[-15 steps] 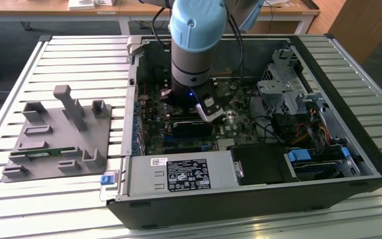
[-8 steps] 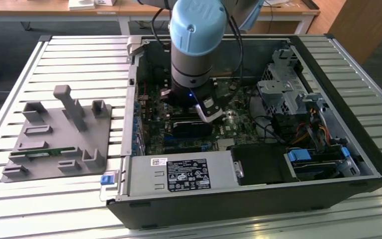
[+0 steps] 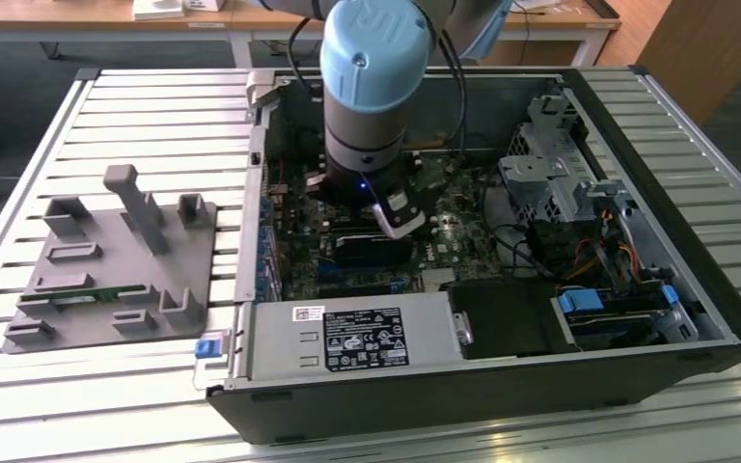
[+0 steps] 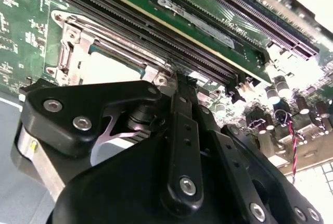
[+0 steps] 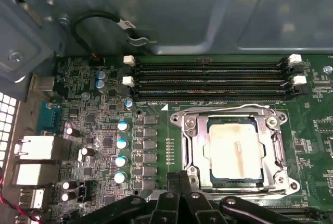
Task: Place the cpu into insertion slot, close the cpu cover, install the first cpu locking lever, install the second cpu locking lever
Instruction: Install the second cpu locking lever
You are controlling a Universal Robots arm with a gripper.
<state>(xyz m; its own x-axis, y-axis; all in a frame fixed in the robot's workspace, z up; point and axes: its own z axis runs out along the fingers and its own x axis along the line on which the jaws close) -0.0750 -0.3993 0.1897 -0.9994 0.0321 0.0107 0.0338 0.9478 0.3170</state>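
Slatted metal tabletop (image 3: pixel 36 145) carries an open computer case (image 3: pixel 679 289), and the arm reaches down into it. Its gripper (image 5: pixel 179 179) hangs low over the green motherboard (image 5: pixel 93 130), fingers pressed together and holding nothing, tips at the near edge of the insertion slot (image 5: pixel 187 146). Just beyond them, the cpu (image 5: pixel 234 148) lies flat in that socket, square, with no long axis, its pale face up. Over it the cpu cover (image 5: pixel 278 151) frame appears closed.

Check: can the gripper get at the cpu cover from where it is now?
Probably yes. The gripper sits right at the edge of the cpu cover, which lies closed over the cpu; nothing stands between them.
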